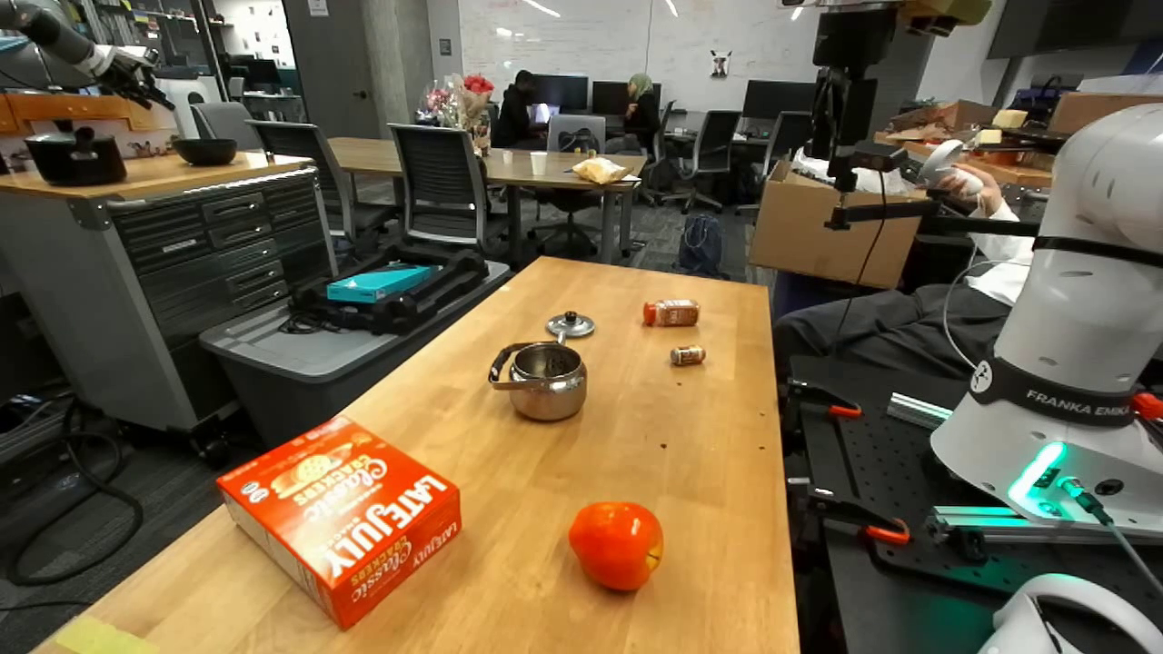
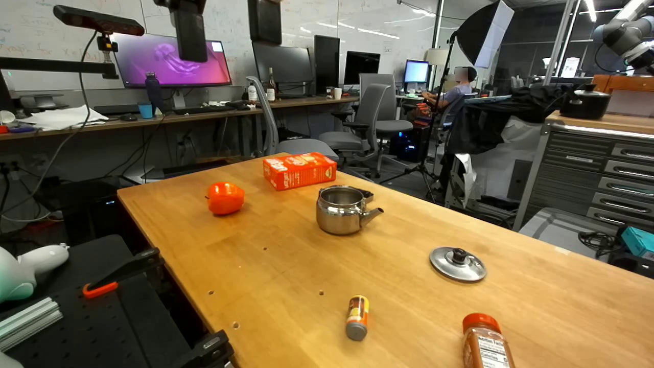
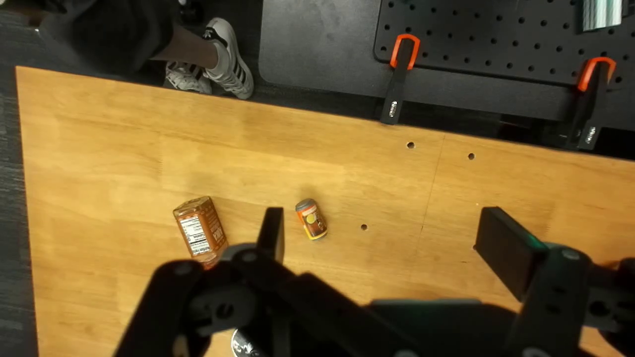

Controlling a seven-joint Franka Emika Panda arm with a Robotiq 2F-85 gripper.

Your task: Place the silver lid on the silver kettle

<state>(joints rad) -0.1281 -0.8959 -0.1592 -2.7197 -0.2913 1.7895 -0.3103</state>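
The silver lid lies flat on the table, black knob up, in both exterior views (image 1: 571, 324) (image 2: 444, 264). A small part of it shows at the bottom of the wrist view (image 3: 243, 344), mostly hidden by the gripper. The silver kettle stands upright with its mouth uncovered in both exterior views (image 1: 548, 397) (image 2: 340, 217), apart from the lid. Its spout points towards the lid's side. The kettle is hidden in the wrist view. My gripper is open and empty, fingers wide apart in the wrist view (image 3: 384, 233). It hangs high above the table in an exterior view (image 2: 230, 46).
On the wooden table (image 1: 709, 436) are a red cracker box (image 1: 350, 509), an orange-red ball-like fruit (image 1: 618, 545), a spice bottle (image 1: 674, 313) and a small can (image 1: 688, 355). Clamps (image 3: 397, 84) grip the black platform beside the table. A camera on a bar (image 2: 97, 20) stands beside it.
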